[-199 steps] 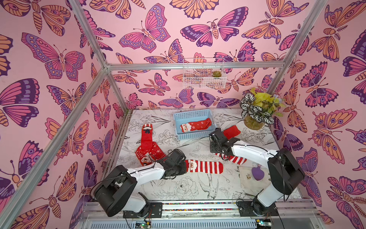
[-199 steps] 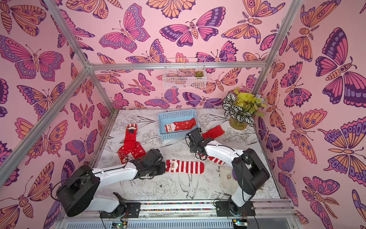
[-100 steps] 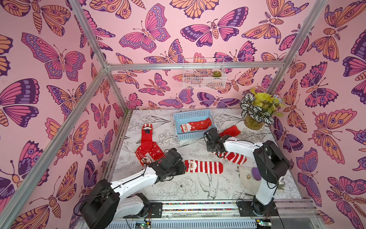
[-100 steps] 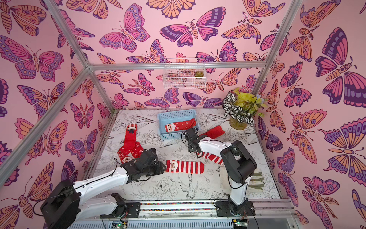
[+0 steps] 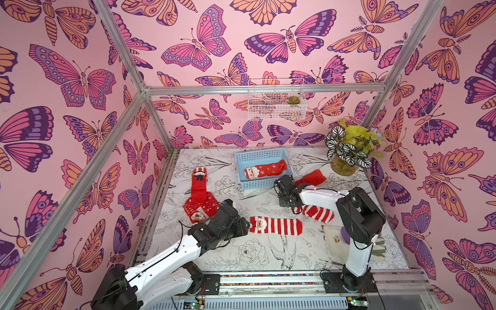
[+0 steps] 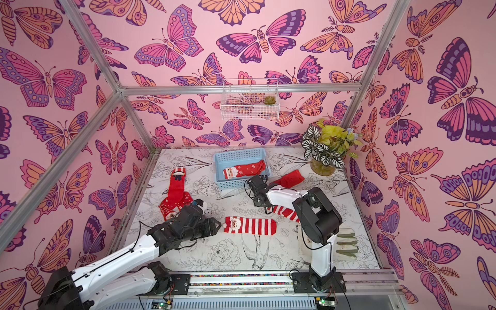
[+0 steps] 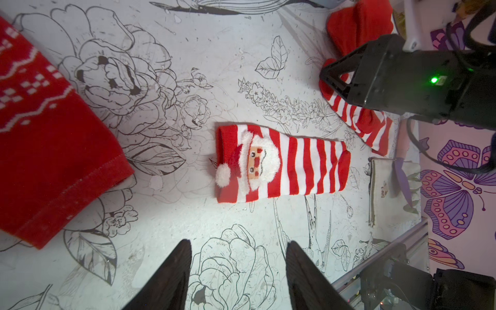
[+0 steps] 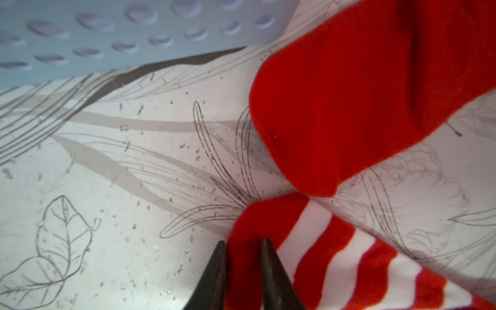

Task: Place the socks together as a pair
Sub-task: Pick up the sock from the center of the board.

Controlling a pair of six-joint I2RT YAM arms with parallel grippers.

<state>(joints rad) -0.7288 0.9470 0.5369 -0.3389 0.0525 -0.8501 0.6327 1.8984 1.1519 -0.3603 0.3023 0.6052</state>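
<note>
Upper centre of the tabletop, blue basket holds a snowflake Santa sock, wall-hung wire basket a succulent; left gripper jaws spread, empty, short of striped Santa sock; right gripper jaws pinching red end of second striped sock.

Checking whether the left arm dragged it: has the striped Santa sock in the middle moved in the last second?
No. The striped Santa sock lies where it did, flat, with the printed bird just on its near side, as before.
</note>
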